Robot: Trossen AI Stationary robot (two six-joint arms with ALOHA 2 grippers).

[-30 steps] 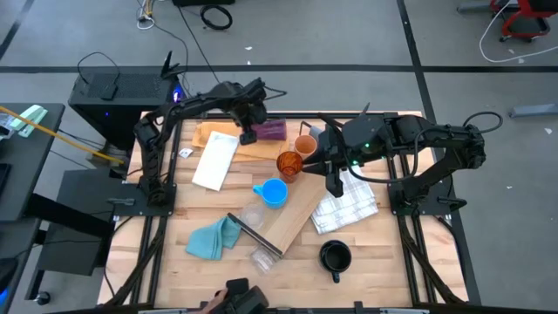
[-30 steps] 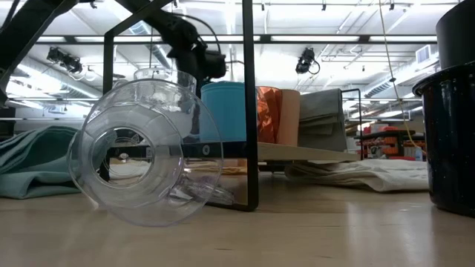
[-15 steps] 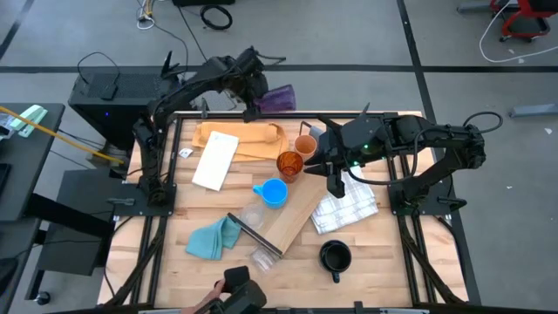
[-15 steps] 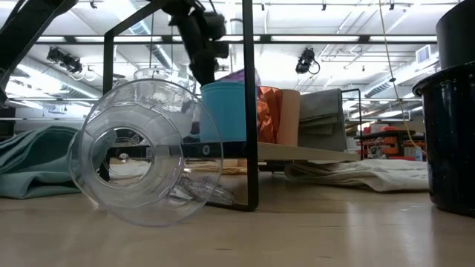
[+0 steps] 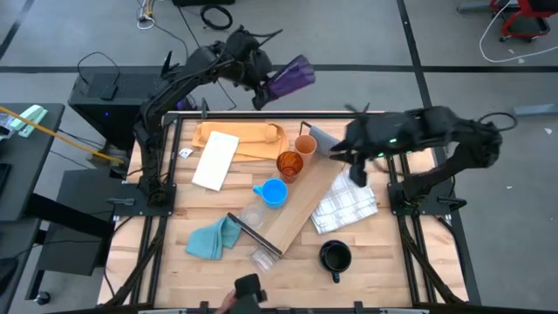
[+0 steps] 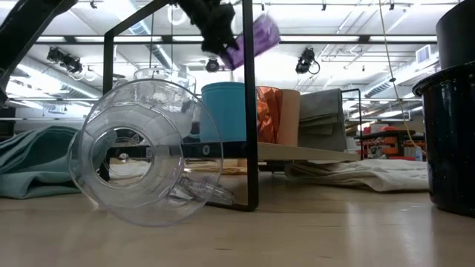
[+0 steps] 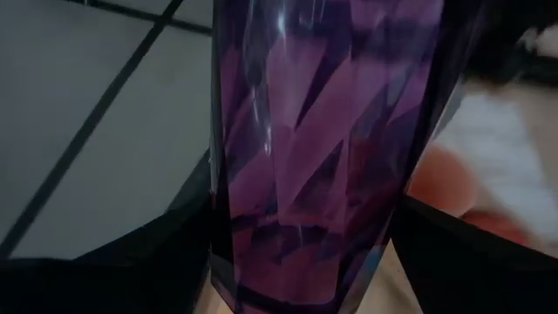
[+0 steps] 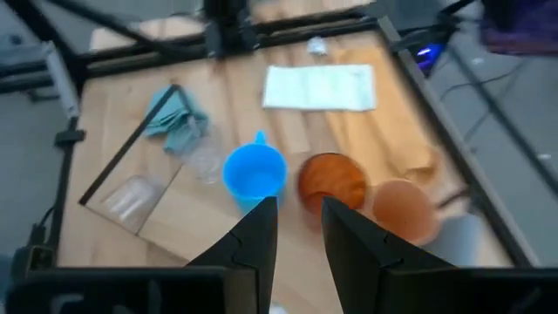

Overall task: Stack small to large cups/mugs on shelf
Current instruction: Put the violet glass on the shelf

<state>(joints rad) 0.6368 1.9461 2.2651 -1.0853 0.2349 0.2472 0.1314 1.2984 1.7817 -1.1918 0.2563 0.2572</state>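
A: Item: purple tumbler [image 5: 291,76], clamped in the left gripper [image 5: 261,83], aloft beyond the table's far edge.

B: Right gripper [image 8: 296,228]: narrowly parted, empty, above the shelf [image 5: 301,209]. Advice: right the tumbler before descending beside the tan cup [image 5: 305,145].

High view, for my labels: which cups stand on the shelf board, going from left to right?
Light blue mug → amber cup → tan cup.
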